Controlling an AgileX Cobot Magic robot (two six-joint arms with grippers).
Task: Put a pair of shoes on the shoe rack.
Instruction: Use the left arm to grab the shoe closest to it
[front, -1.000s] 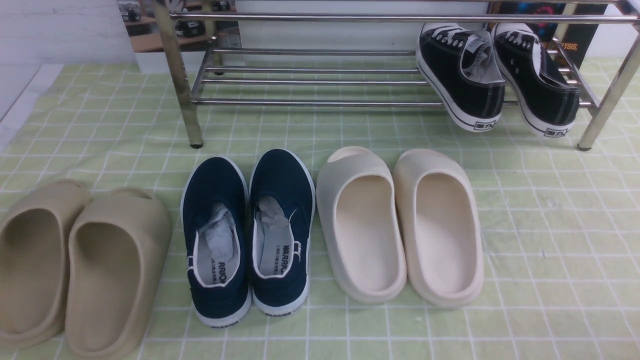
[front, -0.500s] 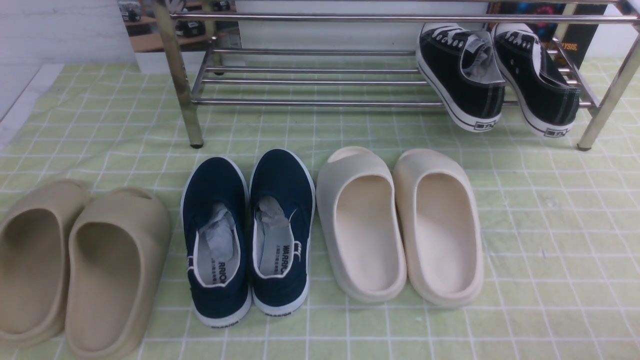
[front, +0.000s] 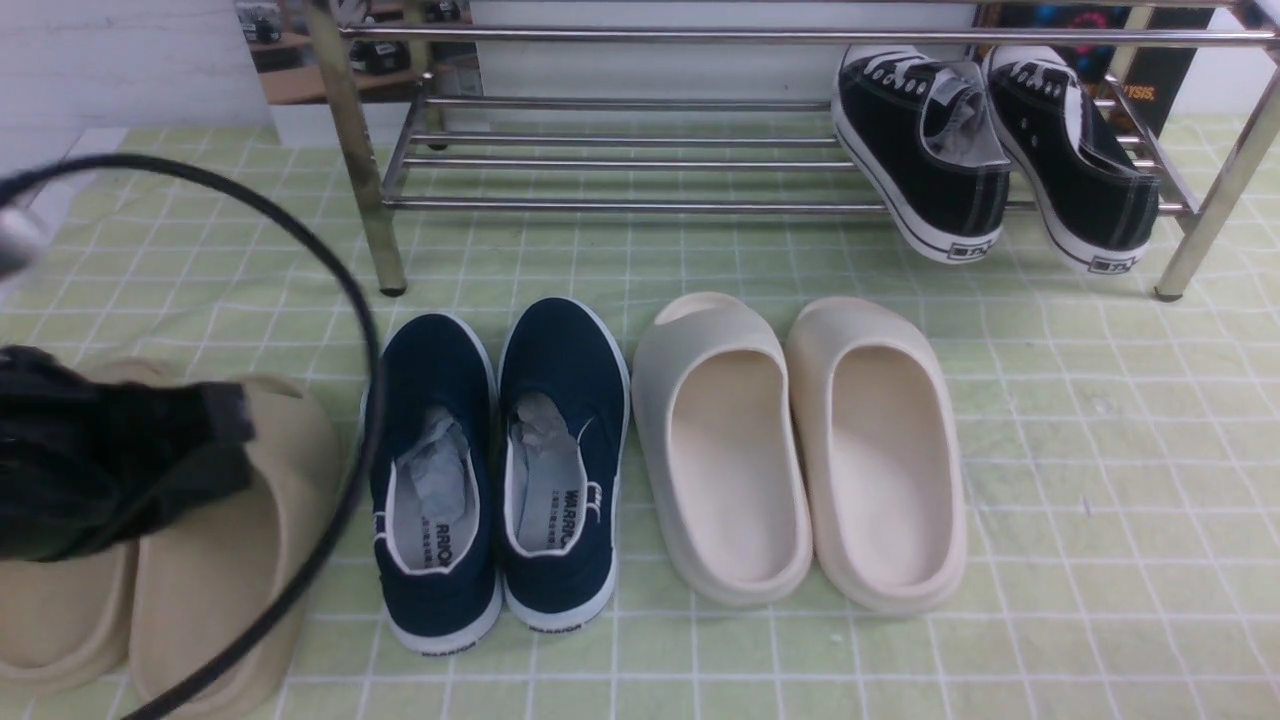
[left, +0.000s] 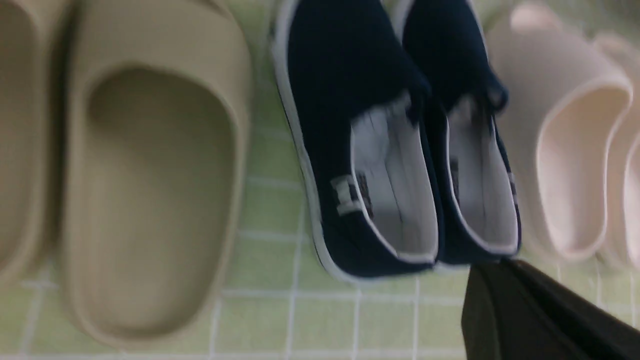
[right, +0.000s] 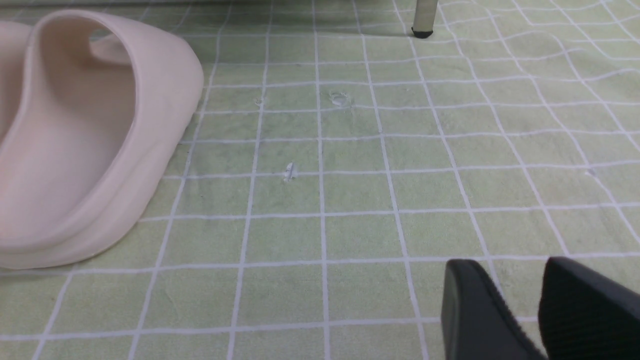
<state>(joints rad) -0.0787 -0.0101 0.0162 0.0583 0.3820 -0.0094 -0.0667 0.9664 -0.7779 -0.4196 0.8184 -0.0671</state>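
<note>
The pair of navy slip-on shoes (front: 495, 465) stands side by side on the green checked cloth, toes toward the chrome shoe rack (front: 640, 205). They also show in the left wrist view (left: 395, 145). My left gripper (front: 200, 440) is a blurred black mass over the beige slides, left of the navy shoes and not touching them. Only one dark finger (left: 520, 310) shows near the shoes' heels, and the gripper is shut. My right gripper (right: 520, 272) hangs empty over bare cloth with a narrow gap between its fingers; it is out of the front view.
Black lace-up sneakers (front: 990, 150) lean on the rack's right end. Cream slides (front: 800, 450) lie right of the navy shoes, beige slides (front: 230, 560) to their left. A black cable (front: 350, 300) loops beside the left navy shoe. A rack leg (front: 385, 255) stands behind it.
My left arm and its cable have come into the front view from the left, over the beige slides. The shoes have not moved.
</note>
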